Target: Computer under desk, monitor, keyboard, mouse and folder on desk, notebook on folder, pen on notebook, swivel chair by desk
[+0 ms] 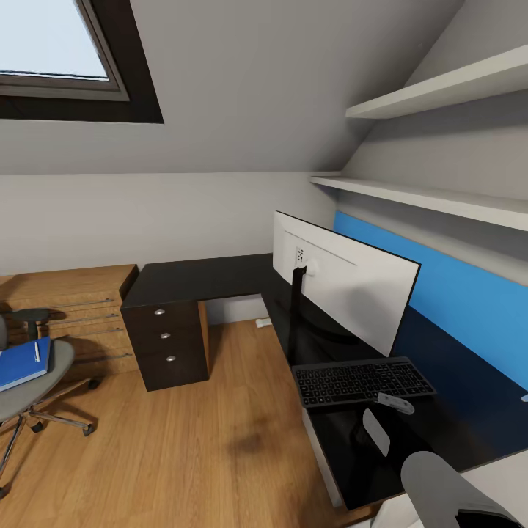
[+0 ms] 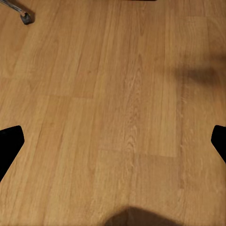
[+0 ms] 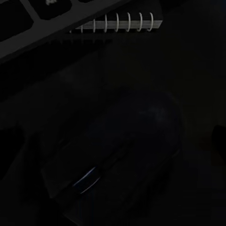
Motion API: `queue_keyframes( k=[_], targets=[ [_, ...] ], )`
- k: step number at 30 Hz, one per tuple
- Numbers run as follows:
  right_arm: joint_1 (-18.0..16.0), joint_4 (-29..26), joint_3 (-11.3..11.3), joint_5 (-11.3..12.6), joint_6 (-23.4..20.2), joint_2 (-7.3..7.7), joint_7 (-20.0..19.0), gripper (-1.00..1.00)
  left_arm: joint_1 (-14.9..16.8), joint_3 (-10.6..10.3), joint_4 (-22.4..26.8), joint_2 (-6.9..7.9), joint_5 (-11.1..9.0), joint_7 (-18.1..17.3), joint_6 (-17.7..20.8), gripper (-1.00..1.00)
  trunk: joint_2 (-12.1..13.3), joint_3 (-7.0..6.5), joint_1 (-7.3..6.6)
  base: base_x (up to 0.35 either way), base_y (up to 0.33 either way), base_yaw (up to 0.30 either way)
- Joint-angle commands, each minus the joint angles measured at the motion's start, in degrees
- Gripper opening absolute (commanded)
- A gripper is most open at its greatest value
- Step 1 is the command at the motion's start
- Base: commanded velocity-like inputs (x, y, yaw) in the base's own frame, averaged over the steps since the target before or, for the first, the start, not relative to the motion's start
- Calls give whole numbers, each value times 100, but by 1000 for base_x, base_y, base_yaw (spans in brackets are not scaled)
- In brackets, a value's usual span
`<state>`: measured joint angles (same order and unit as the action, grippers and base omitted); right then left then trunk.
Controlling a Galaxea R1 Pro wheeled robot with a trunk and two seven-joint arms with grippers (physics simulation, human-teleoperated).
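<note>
A smooth pale-grey rounded right arm point(image 1: 440, 488) with a dark joint band; black left gripper fingertips point(image 2: 10, 143) frame the wrist view.

A: Desk point(image 1: 191, 279) top is reading glossy black, mirroring the monitor's point(image 1: 352, 282) smooth white plastic back.

B: Floor point(image 1: 183, 455) is showing light wood grain, satin. Swivel chair point(image 1: 40, 381) is wearing matt grey cloth; the mouse point(image 3: 113, 160) is looking smooth, dark.

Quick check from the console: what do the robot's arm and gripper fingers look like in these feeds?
In the head view, the right arm has a smooth, rounded pale grey shell with a darker band near the lower corner. The left wrist view shows flat, matte black fingertips at both edges. No cables or markings are visible.
</note>
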<state>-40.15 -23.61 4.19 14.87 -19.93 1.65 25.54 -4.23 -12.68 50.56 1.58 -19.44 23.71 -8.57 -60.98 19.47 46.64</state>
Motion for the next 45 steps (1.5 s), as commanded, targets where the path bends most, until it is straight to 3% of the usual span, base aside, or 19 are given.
queue_keyframes(
  k=[1, 30, 35, 45],
  targets=[
    [-1, -12, -5, 52, -19, 1, 30, 100, 2, -33, 6, 9, -60, 37, -30, 100, -4, 6, 1, 0, 0, 0],
    [-1, -12, -5, 52, -20, -7, 39, 100, 2, -33, -1, -35, -60, 37, -24, 100, -125, 60, 67, 0, 0, 0],
    [-1, -12, -5, 52, -20, -7, 39, 100, 2, -33, -5, -97, -56, 37, -22, 100, -285, 131, 154, 0, 0, 0],
    [-1, -12, -5, 52, -20, -7, 39, 100, 2, -33, -11, -165, -52, 27, -22, 100, -285, 131, 154, 0, 0, 0]
  ],
)
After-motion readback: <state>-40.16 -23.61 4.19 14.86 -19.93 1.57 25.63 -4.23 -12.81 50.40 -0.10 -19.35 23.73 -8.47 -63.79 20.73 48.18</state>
